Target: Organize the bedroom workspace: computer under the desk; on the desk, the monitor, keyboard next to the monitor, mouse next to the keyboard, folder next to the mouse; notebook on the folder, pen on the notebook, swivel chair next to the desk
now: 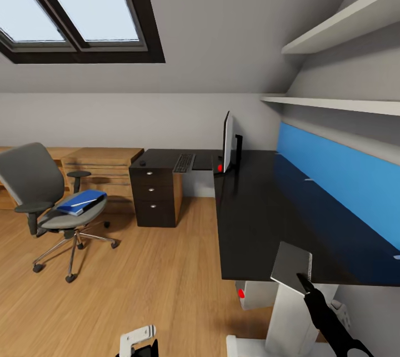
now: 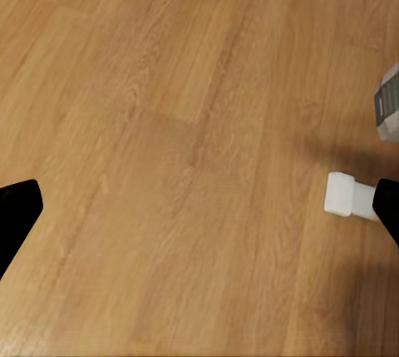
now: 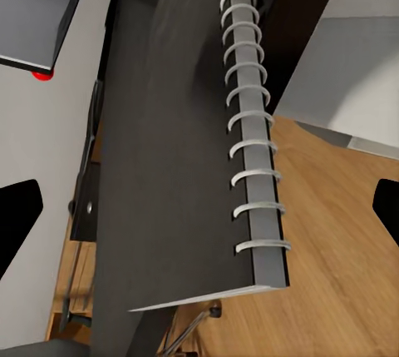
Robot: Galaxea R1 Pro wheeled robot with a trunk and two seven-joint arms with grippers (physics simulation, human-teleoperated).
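My right gripper [image 1: 304, 282] is wide open around the grey spiral notebook [image 1: 291, 266], which is tilted just above the near end of the black desk [image 1: 250, 218]. Seen close, the notebook [image 3: 174, 149] lies between the fingers with gaps on both sides. Far along the desk stand the monitor [image 1: 228, 141], edge-on, with the keyboard [image 1: 184, 162] and a small mouse [image 1: 143, 163] beside it. At the left the swivel chair [image 1: 33, 185] carries the blue folder [image 1: 82, 202] with the pen [image 1: 83, 201] on it. The white computer [image 1: 251, 293] sits under the desk. My left gripper [image 2: 199, 207] hangs open over the floor.
A light-wood chest [image 1: 105, 171] stands behind the chair against the wall. White shelves [image 1: 333, 104] and a blue panel [image 1: 339, 174] run along the wall to the right of the desk. Wood floor [image 1: 144, 268] lies open between chair and desk.
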